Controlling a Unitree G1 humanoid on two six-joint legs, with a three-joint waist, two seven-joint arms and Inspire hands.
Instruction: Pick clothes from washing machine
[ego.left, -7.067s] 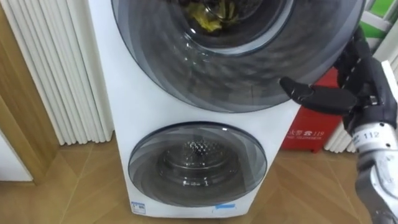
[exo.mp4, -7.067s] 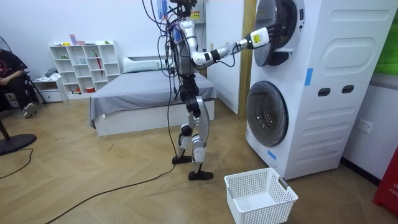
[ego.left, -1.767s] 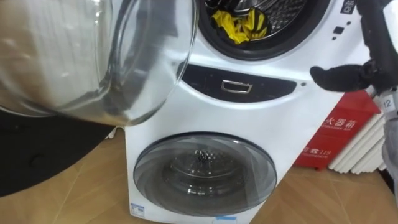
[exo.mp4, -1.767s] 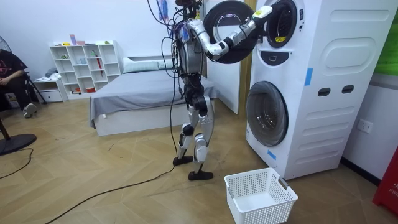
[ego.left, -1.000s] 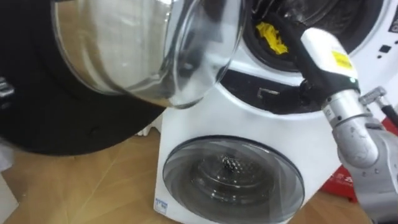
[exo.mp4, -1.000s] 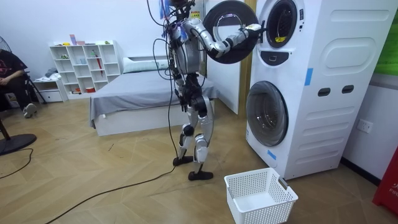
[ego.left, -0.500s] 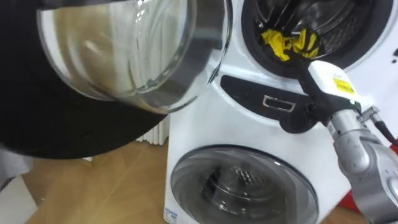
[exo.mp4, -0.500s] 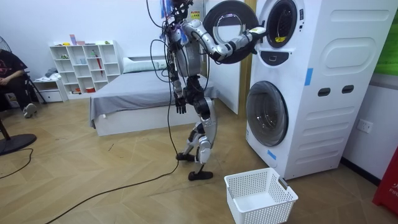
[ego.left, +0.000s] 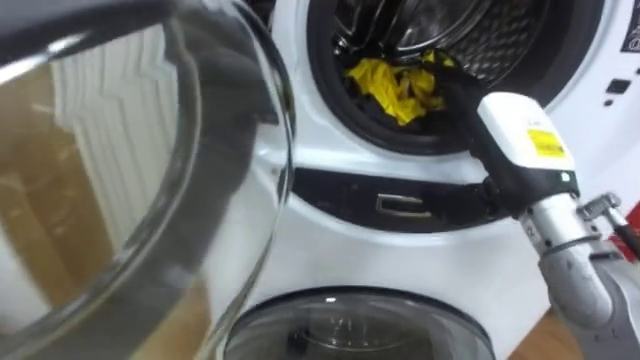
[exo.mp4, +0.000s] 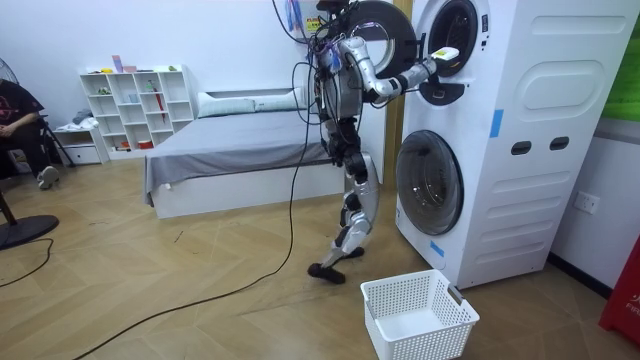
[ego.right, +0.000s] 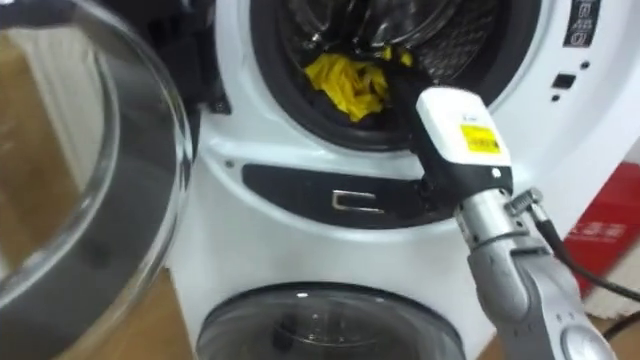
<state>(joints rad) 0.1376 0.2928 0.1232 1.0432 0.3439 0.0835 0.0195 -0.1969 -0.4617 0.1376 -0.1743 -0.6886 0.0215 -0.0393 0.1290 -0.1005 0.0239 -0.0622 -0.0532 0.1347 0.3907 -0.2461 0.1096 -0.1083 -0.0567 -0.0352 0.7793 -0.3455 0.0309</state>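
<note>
**Upper drum of a stacked washing machine, seen from the robot's head.** The drum (ego.left: 510, 50) belongs to a white washing machine (ego.left: 330, 255). Its round glass door (ego.left: 150, 190) is swung open at the view's left. A crumpled yellow garment (ego.left: 395, 85) is shown lying at the front lip of the drum, just inside the opening. The right hand (ego.left: 458, 95) is extended into the opening just beside the garment, on its right. Its fingers are nearly lost against the dark interior; they are held open, but it cannot be told whether they are already on the cloth.

In the room view the robot is seen standing close before the machine, with its right arm raised to the upper opening. A white laundry basket (exo.mp4: 418, 315) is seen on the floor near the machine's foot.

The garment is judged to be light, soft and limp. No shape will be kept when it is lifted, and loose ends may be expected to trail and catch on the drum's lip. Hold is best taken on the bunched top folds, with several layers gathered, rather than on a single edge.
</note>
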